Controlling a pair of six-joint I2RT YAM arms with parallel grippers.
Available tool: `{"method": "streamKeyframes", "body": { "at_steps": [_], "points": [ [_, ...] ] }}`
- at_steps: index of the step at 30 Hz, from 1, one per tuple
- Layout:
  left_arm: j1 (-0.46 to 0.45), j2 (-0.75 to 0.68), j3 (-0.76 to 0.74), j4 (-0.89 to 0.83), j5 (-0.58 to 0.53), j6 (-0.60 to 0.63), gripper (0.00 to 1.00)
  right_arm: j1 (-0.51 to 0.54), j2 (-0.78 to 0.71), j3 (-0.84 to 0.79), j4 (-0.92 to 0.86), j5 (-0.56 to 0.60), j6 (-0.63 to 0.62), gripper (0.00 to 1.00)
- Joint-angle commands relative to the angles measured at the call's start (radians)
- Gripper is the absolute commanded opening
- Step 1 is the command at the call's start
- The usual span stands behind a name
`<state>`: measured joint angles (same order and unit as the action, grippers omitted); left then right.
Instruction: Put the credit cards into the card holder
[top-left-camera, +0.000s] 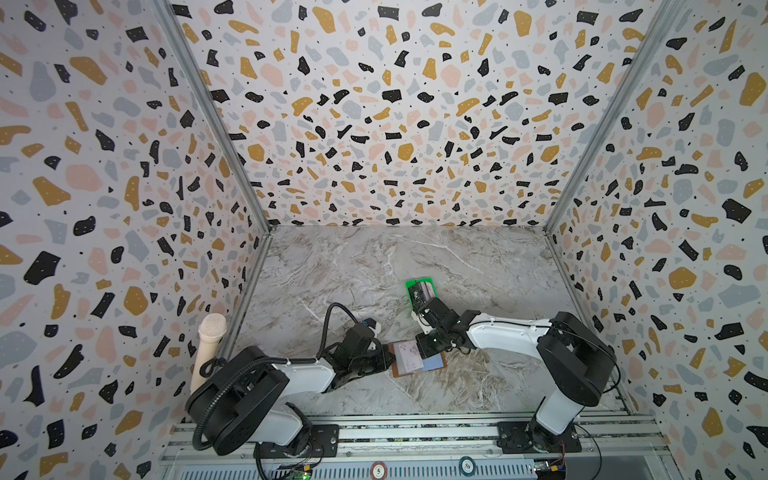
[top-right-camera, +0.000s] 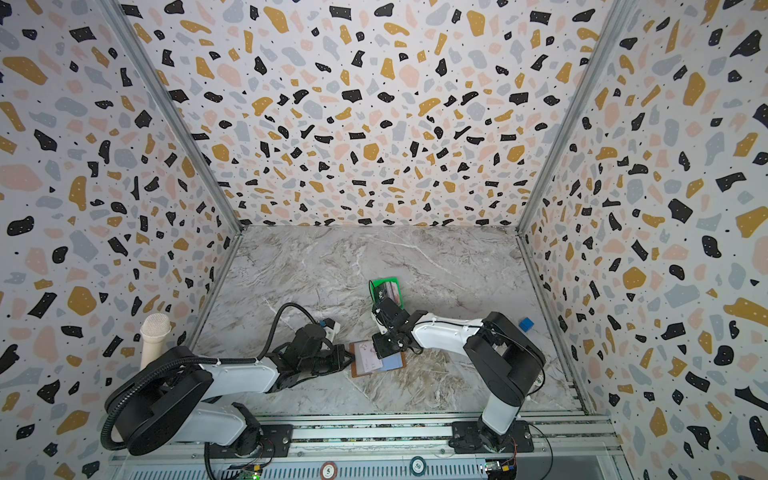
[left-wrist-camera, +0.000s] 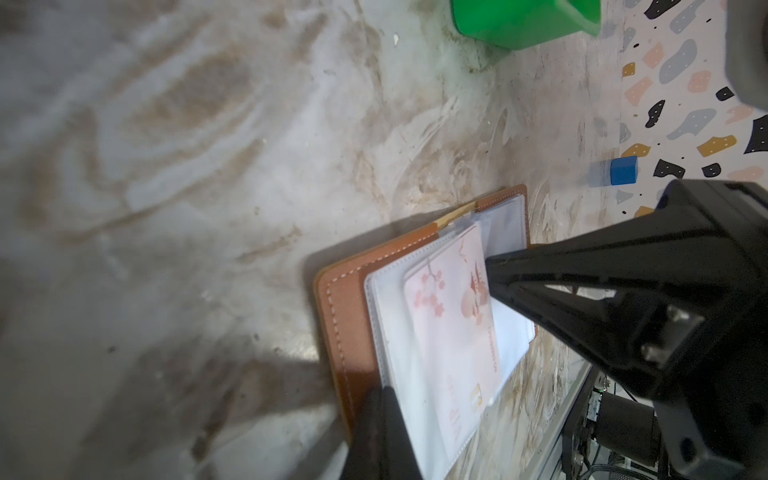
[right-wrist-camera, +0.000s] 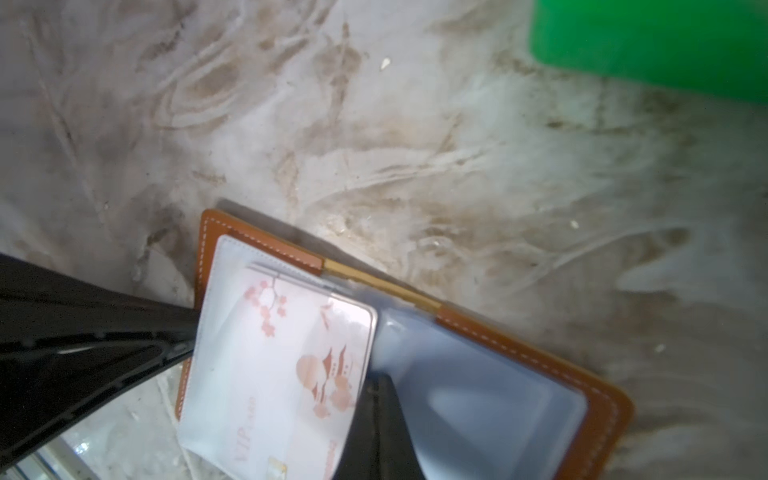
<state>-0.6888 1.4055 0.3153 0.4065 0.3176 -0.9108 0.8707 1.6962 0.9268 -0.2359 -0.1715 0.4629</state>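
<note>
Touching pink card (right-wrist-camera: 270, 365): R end effector (right-wrist-camera: 376, 382)

Green tray (top-left-camera: 419, 282) beyond card holder (top-left-camera: 433, 363), marble (top-left-camera: 353, 266) open

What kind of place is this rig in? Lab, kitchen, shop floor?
Likely a robot test cell: terrazzo-print walls box in a marble-look tabletop; left arm and right arm are bolted to an aluminium rail.
</note>
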Motion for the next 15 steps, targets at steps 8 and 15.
{"method": "streamKeyframes", "body": {
  "at_steps": [8, 15],
  "points": [
    [0.008, 0.044, -0.013, -0.115, -0.043, 0.015, 0.0, 0.074, -0.01, 0.003, 0.016, -0.048, 0.026, 0.0],
    [0.052, -0.033, -0.001, -0.197, -0.043, 0.052, 0.0, 0.048, -0.151, -0.034, -0.023, 0.021, 0.037, 0.0]
  ]
}}
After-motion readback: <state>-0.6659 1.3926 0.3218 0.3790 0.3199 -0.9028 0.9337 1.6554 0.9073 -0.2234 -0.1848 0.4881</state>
